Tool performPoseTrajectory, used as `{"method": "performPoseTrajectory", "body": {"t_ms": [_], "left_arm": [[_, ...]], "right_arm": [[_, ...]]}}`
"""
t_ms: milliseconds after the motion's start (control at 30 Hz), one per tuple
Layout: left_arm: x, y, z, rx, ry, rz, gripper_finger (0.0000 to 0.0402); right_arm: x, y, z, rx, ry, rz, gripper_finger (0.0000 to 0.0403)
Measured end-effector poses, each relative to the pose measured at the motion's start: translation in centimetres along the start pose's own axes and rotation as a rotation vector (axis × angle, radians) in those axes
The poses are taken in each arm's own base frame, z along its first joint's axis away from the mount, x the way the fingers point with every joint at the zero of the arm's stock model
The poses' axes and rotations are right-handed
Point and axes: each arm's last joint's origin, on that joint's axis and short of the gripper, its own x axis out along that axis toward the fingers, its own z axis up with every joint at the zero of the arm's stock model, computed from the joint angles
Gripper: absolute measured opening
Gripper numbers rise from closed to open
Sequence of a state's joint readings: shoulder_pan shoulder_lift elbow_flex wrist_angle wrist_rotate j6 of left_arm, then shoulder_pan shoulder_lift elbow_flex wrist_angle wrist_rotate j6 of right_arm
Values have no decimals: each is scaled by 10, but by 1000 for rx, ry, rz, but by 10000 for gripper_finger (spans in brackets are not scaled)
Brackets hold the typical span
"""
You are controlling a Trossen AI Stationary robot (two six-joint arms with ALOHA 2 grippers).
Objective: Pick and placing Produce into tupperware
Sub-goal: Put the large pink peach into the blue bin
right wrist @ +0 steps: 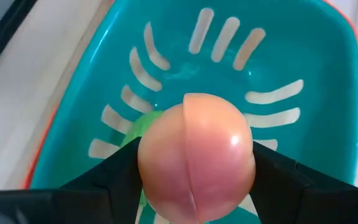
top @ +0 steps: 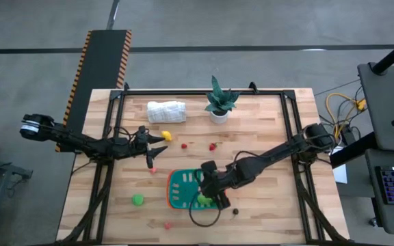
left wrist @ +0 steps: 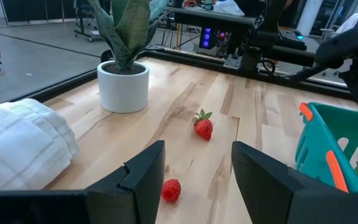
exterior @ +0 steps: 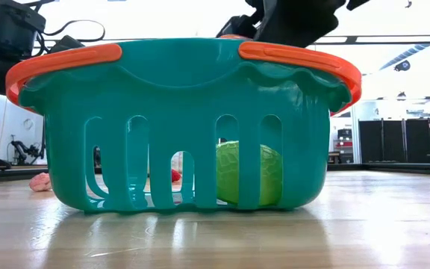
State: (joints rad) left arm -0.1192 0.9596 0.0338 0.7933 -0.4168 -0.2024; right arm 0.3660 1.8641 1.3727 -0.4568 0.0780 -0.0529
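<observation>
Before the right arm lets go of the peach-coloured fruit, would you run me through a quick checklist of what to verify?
1. Right claw gripping the peach-coloured fruit: ok, held between both fingers.
2. Fruit positioned over the tupperware: ok, teal floor lies directly beneath it.
3. Landing spot free: not ok, a green produce piece already sits in the container beneath the fruit.
4. Left claw out of the way: ok, it is open over the raspberry, apart from the container.
5. Height above the container floor: cannot tell.

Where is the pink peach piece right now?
The peach is clamped in the right gripper, held over the teal tupperware, above a green piece already inside.
</observation>
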Motion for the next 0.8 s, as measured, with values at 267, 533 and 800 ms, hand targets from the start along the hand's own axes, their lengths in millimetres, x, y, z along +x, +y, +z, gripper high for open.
{"method": "performPoseTrajectory", "body": {"t_ms": [267, 533, 800], "left_arm": [[0, 0, 0, 0, 0, 0, 173], [0, 0, 0, 9, -3, 10, 173], [0, 0, 0, 52, -4, 11, 173]], "right_arm": [[0, -3, 0, -91, 9, -4, 230], [-4, -11, 6, -82, -13, -18, 230], [-2, -15, -3, -22, 62, -17, 230]]}}
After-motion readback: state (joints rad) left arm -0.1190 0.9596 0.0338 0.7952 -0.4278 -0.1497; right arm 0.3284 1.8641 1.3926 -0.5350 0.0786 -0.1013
